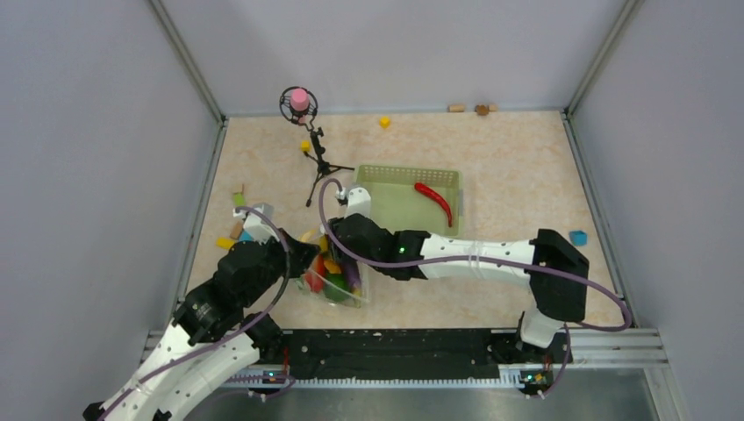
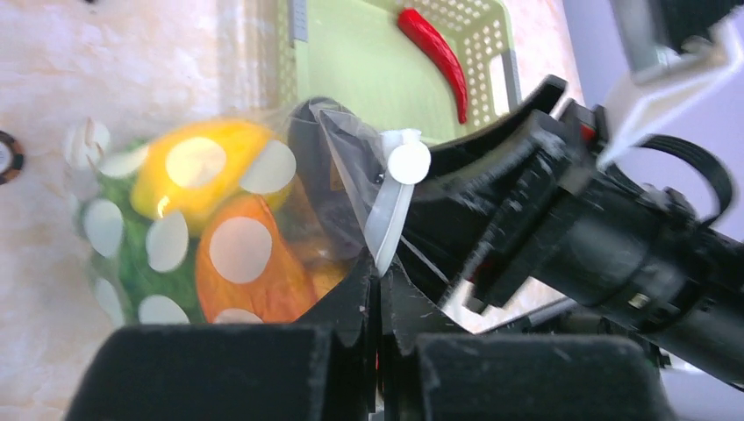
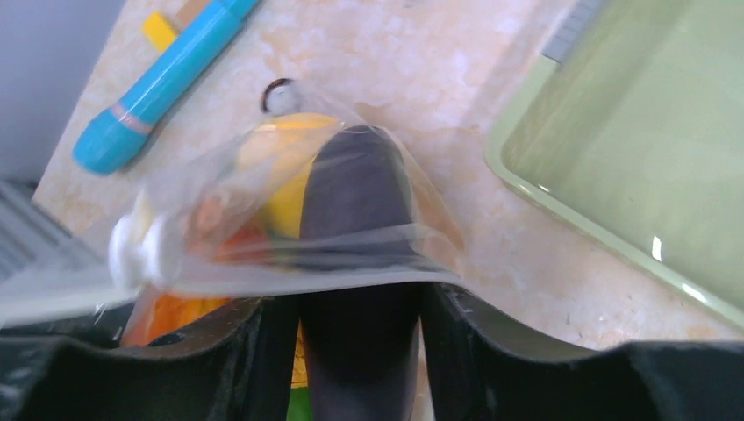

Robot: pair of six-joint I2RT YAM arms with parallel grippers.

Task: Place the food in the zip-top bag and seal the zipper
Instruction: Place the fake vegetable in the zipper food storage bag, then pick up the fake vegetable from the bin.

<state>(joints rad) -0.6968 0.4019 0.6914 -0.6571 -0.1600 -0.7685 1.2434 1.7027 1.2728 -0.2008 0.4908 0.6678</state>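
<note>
Loading eggplant (image 3: 355,202) into bag (image 1: 333,279), near-left of basket (image 1: 408,171).
Left gripper (image 2: 377,289) closed tight on bag mouth; right gripper (image 3: 360,307) clamped around eggplant at same mouth. Next: release inside, fetch chili (image 1: 434,202) from basket, press zipper (image 2: 384,224).

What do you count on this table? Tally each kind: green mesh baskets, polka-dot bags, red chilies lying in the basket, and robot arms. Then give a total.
green basket: 1
polka-dot bag: 1
red chili lying in the basket: 1
robot arms: 2, the left arm and the right arm
Total: 5
</note>
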